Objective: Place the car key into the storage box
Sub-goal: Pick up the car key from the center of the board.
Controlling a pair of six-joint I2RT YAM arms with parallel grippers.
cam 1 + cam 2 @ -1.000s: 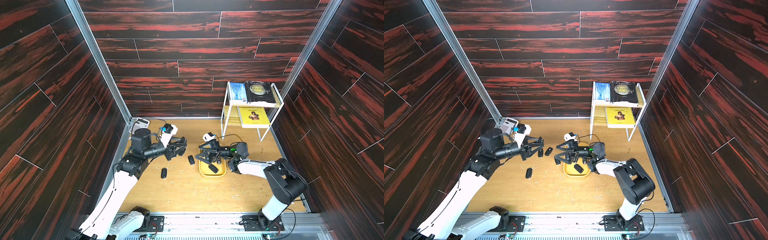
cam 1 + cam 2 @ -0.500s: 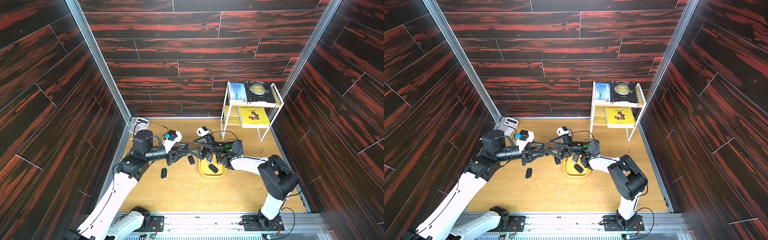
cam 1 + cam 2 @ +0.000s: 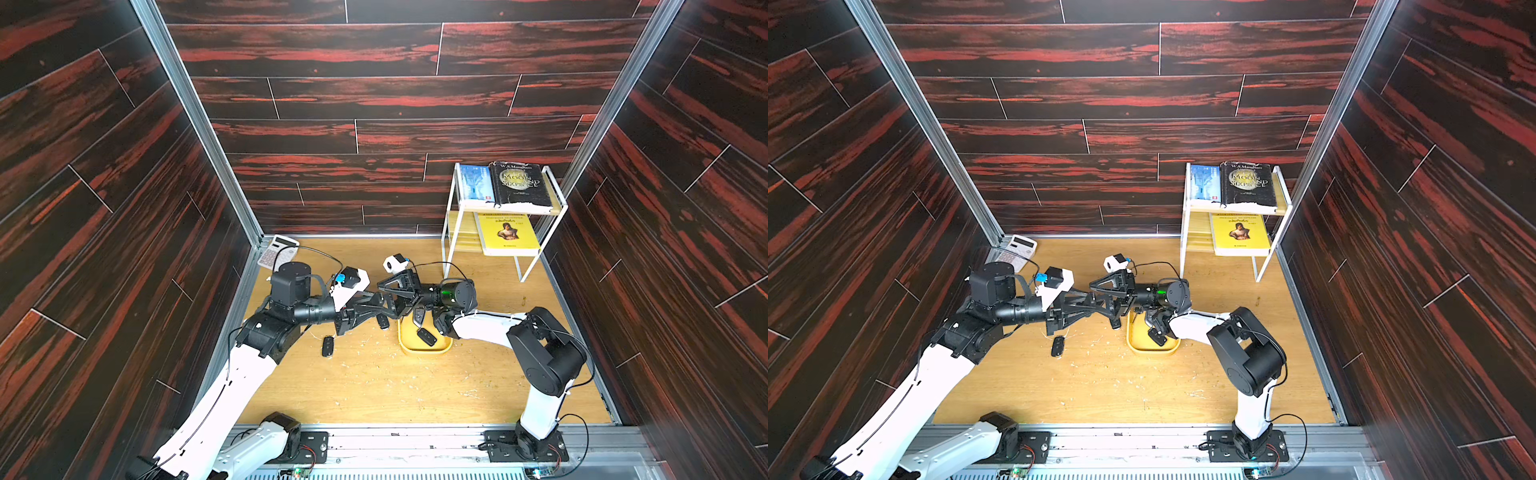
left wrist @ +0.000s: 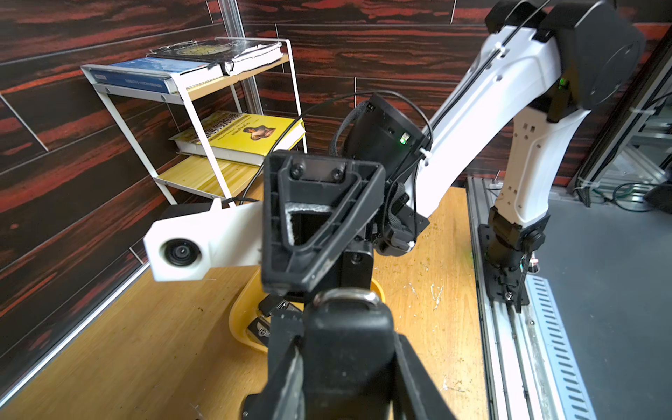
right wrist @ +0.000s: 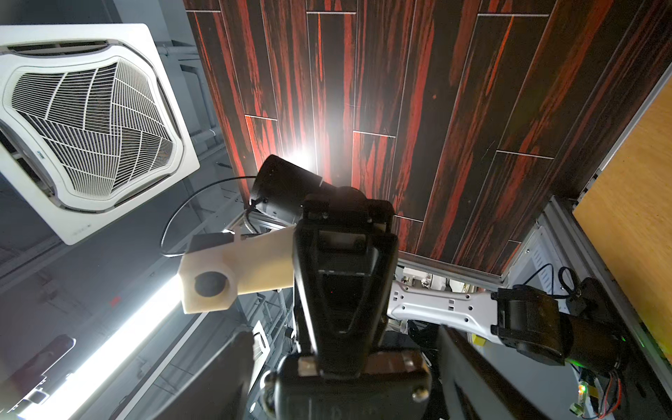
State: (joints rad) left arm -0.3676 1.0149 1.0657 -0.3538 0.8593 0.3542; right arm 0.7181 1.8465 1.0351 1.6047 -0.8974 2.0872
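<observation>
The yellow storage box (image 3: 424, 349) on the table (image 3: 374, 386) is holding three keys (image 3: 427, 336); several loose keys (image 3: 328, 346) are lying outside. Our left end effector (image 3: 384, 307) is gripping the car key (image 4: 349, 327) in the air near the box, not yet inside; the right end effector (image 3: 1104, 305) is gaping wide around it. Both wrist views are showing this key clearly.

Far right corner: white wire rack (image 3: 463, 243), two wooden tiers. Upper tier holds a blue book (image 3: 476, 187) and a black book (image 3: 519, 185), both flat and touching; the black one's page edges are frayed. Lower tier holds a yellow book (image 3: 507, 235), flat, cover up. Far left corner: white calculator (image 3: 276, 249). Wooden tabletop (image 3: 395, 382) strewn with pale chips. Dark red-grained panel walls (image 3: 374, 104) on three sides. In the right wrist view: ceiling air vent (image 5: 91, 123), lit tube lamp (image 5: 120, 342)
</observation>
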